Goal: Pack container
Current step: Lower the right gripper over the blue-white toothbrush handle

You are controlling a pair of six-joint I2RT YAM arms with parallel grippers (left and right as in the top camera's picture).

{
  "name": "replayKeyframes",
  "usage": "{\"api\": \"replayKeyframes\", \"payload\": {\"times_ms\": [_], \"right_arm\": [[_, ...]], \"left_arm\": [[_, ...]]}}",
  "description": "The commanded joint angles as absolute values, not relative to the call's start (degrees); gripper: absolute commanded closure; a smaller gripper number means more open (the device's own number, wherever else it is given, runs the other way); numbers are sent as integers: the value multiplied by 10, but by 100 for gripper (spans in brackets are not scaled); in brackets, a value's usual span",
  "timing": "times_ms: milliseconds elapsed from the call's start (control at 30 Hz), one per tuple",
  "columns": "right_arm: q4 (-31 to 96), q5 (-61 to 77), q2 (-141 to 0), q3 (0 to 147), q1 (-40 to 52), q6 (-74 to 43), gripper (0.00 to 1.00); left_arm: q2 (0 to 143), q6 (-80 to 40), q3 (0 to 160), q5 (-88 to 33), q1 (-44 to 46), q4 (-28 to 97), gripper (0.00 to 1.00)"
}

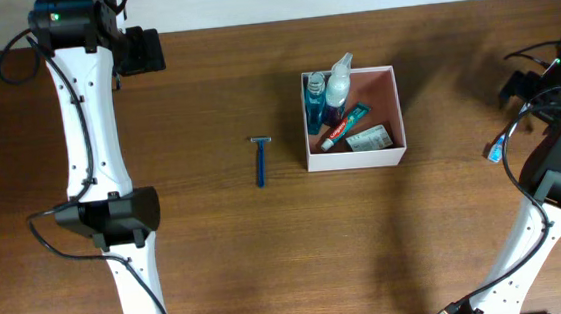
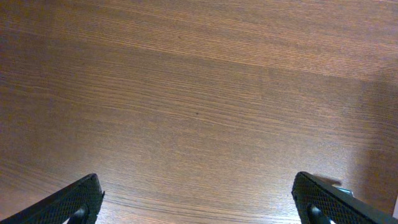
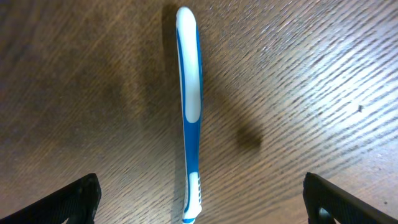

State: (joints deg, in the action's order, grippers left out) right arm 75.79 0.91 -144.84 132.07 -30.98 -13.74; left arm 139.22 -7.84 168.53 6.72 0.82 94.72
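Left gripper (image 2: 198, 202), jaws spread wide, is hanging well left of the square open-top container (image 1: 381, 94), which has thin white walls and a pinkish-tan interior. The container is sitting on the brown wooden table (image 1: 217, 242) and holding bottles (image 1: 328, 93) and a toothpaste tube (image 1: 346, 125). A blue plastic razor (image 1: 259, 162) is lying left of the container. Well right of it, right gripper (image 3: 202, 208), jaws spread, is hovering over a blue-and-white plastic toothbrush (image 3: 189, 118).

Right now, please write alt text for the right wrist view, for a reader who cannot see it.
A slim blue-and-white plastic handle, likely a toothbrush, lies on the brown wooden table, running vertically through mid-frame. The right claw hangs open above it, one dark fingertip in each lower corner.
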Motion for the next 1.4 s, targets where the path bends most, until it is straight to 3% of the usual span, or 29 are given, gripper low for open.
{"api": "replayKeyframes", "payload": {"times_ms": [0,700,800,867,933,1167,1267,1367], "right_arm": [[756,-7,-1461,1318,-312,-122,1],[747,-12,-1484,1318,-312,-122,0],[747,-11,-1484,1318,-312,-122,6],[747,-11,-1484,1318,-312,-123,25],[747,-11,-1484,1318,-312,-124,36],[748,-11,-1484,1318,-312,-124,38],[750,-11,-1484,1318,-312,-125,53],[752,-11,-1484,1318,-312,-125,61]], "left_arm": [[1397,-83,1685,73,6,948,1],[1397,-83,1685,73,6,948,1],[1397,-83,1685,73,6,948,1],[1397,-83,1685,73,6,948,1],[1397,-83,1685,73,6,948,1],[1397,-83,1685,73,6,948,1],[1397,-83,1685,73,6,948,1],[1397,-83,1685,73,6,948,1]]}}
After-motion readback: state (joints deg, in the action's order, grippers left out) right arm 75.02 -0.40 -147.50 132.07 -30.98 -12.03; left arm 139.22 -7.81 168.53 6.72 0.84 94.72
